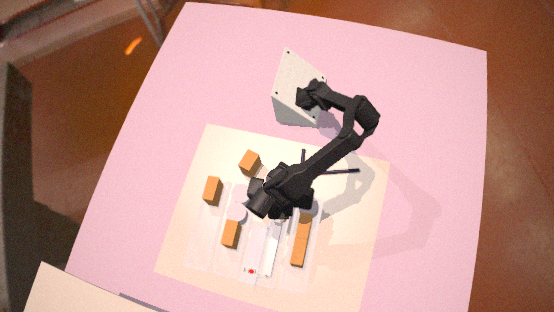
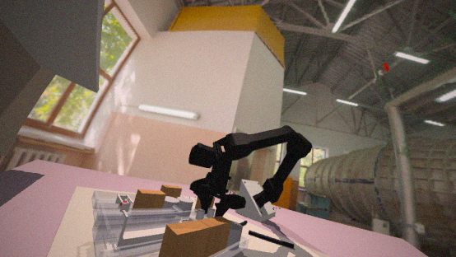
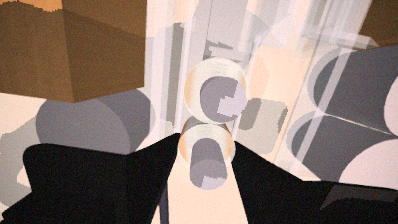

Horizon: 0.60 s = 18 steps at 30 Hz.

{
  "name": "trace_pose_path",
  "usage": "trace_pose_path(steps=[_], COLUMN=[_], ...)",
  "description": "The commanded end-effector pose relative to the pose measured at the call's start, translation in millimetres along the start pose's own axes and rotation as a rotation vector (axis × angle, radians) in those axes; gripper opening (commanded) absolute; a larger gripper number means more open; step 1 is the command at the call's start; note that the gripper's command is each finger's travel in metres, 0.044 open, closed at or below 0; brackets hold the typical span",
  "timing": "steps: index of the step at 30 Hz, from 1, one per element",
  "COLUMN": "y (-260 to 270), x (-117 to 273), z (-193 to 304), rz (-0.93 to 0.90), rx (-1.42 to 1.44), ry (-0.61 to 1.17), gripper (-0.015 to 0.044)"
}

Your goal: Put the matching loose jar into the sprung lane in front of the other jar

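My gripper [image 3: 205,141] is shut on a small round jar [image 3: 208,164] with a grey knobbed top and a pale, orange-edged shoulder. A matching jar [image 3: 216,90] stands directly beyond it, in line with it along the clear-walled lane [image 3: 229,30]. In the wrist view the two jars look touching or nearly so. Two small grey tops also show below the wrist in the exterior view. In the top view the arm covers the fingers and most of the jars. The pusher plate is not clear to see, and I cannot tell whether the held jar's base rests on the lane floor.
Orange-brown boxes [image 1: 231,234] [image 1: 300,245] [image 2: 197,236] [image 3: 105,50] stand in and near the neighbouring clear lanes. A grey cylinder [image 3: 85,120] is left of the fingers, and two more grey cylinders [image 3: 352,85] [image 3: 330,145] are close on the right. Dark bars [image 1: 340,171] [image 2: 272,239] lie nearby.
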State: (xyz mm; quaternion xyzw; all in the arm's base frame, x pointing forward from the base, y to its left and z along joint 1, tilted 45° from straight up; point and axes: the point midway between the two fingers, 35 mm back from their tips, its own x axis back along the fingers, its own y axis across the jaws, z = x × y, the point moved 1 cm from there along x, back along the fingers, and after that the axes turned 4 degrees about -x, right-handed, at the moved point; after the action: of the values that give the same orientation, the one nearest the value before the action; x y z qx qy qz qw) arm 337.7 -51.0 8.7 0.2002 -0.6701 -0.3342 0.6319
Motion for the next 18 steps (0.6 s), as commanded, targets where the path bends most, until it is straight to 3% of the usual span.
trace_pose_path(steps=[1,18], y=[2.0,1.8], x=[-0.3,-0.4], z=[-1.7,1.2], rz=[-0.011,-0.011], rx=[0.005,0.005], ry=[-0.011,-0.011], gripper=[0.0,0.0])
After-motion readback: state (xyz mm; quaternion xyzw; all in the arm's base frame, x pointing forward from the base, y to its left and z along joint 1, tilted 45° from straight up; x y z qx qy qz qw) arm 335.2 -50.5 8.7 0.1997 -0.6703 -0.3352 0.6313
